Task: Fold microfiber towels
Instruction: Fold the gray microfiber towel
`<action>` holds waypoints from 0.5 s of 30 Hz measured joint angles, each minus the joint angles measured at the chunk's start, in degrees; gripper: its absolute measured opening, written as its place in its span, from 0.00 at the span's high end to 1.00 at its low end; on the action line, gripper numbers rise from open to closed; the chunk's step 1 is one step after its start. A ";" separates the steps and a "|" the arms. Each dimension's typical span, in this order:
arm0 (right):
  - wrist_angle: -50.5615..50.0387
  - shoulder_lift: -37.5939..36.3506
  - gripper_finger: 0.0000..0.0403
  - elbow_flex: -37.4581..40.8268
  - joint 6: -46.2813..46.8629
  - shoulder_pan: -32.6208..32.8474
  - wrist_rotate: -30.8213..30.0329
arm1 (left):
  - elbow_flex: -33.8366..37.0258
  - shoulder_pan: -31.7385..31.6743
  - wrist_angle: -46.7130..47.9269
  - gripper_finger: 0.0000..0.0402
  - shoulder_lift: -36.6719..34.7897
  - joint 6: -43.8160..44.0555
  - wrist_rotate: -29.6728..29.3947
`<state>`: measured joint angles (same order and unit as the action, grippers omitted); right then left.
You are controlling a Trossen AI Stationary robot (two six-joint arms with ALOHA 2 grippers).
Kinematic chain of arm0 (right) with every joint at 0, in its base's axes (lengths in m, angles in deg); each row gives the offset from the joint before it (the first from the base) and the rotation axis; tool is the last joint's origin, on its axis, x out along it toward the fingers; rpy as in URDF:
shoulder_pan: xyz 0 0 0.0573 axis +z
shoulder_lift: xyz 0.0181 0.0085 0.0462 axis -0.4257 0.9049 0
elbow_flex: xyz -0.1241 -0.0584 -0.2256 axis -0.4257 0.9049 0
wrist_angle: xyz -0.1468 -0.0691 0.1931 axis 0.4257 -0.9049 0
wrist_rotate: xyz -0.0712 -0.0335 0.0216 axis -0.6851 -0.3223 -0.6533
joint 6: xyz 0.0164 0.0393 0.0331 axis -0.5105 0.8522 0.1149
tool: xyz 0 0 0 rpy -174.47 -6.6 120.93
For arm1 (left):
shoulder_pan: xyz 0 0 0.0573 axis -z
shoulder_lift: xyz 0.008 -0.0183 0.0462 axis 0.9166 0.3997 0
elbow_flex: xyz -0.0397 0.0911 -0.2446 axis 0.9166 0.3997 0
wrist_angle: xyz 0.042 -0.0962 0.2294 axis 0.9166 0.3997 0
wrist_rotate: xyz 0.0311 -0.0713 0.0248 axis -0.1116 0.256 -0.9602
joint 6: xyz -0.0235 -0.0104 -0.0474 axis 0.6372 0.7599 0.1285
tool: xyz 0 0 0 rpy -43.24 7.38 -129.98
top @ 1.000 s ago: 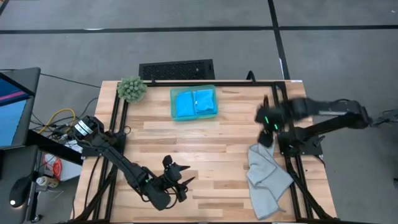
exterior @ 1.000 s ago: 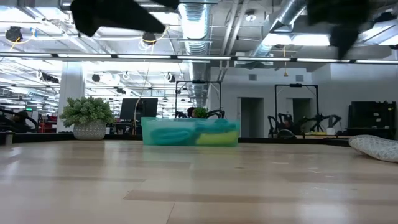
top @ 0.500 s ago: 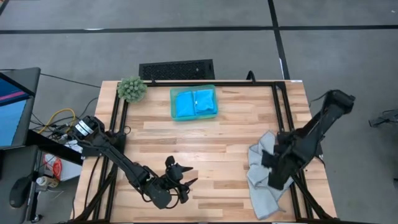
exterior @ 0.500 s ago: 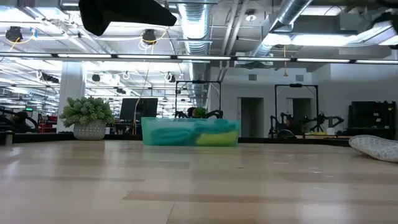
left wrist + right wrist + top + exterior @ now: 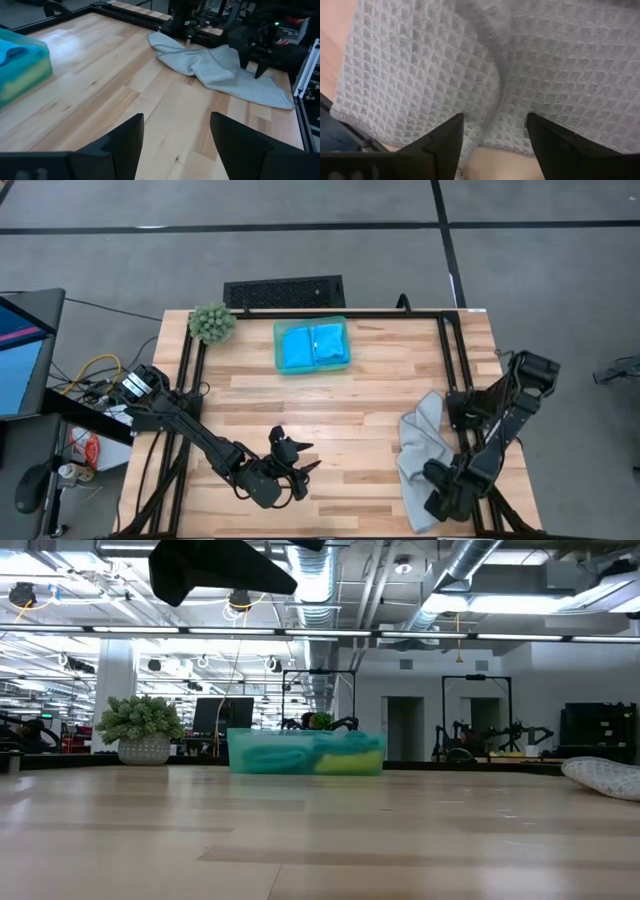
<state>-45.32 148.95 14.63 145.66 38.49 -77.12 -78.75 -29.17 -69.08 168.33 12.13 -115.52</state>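
Note:
A light grey waffle towel (image 5: 425,442) lies crumpled at the table's right near corner; it also shows in the left wrist view (image 5: 215,65) and the low view (image 5: 605,777). My right gripper (image 5: 440,502) is open, pointing down over the towel's near end (image 5: 490,75). My left gripper (image 5: 297,468) is open and empty over bare wood at the near middle. Two folded blue towels (image 5: 312,345) lie in the teal tray (image 5: 278,330). A yellow towel (image 5: 25,80) shows through the tray's wall. My right gripper's two fingers (image 5: 445,145) stand apart close over the grey towel's near end, pointing down. I cannot tell whether the fingertips (image 5: 259,72) touch the cloth.
The teal tray (image 5: 305,752) stands at the far middle. A fuzzy green plant ball (image 5: 212,323) sits at the far left corner. Black frame rails (image 5: 450,360) run along the table's left and right sides. Bare wood (image 5: 340,420) lies between the arms.
My right gripper has swung from the table's far right toward the near edge and come down over the grey towel's near end. My left gripper has drifted a little toward the table's right edge.

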 joint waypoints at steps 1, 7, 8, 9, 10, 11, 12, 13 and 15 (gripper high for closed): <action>0.35 0.48 0.40 -0.06 0.78 0.26 -0.23 | 0.00 -0.03 0.00 0.45 0.00 0.11 0.12; -0.42 0.31 0.45 -1.27 0.15 -0.10 -2.93 | 0.00 -0.03 -0.04 0.45 0.00 0.48 0.12; -1.67 0.46 0.48 -2.03 -1.17 -0.40 -4.55 | 0.00 -0.01 -0.03 0.45 0.00 0.58 0.12; -3.43 0.50 0.52 -2.73 -2.55 -0.95 -5.67 | 0.00 0.01 -0.02 0.45 0.00 0.78 0.12; -4.24 0.60 0.57 -3.46 -4.17 -1.64 -6.64 | 0.00 0.01 -0.02 0.45 0.00 0.78 0.12; -4.17 0.83 0.62 -4.05 -5.85 -2.47 -7.31 | 0.00 0.01 -0.04 0.45 0.00 0.78 0.12; -4.00 0.98 0.68 -4.38 -7.60 -3.33 -7.80 | 0.00 0.01 -0.04 0.45 0.00 0.76 0.10; -4.03 1.09 0.73 -4.47 -9.49 -4.29 -7.91 | 0.00 0.01 -0.02 0.45 0.00 0.76 0.10; -2.90 1.82 0.85 -4.52 -13.85 -6.46 -7.88 | 0.00 0.01 -0.03 0.45 0.00 0.76 0.08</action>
<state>-48.22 150.77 10.11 131.80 32.03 -85.00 -78.75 -29.16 -69.11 168.33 12.89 -115.44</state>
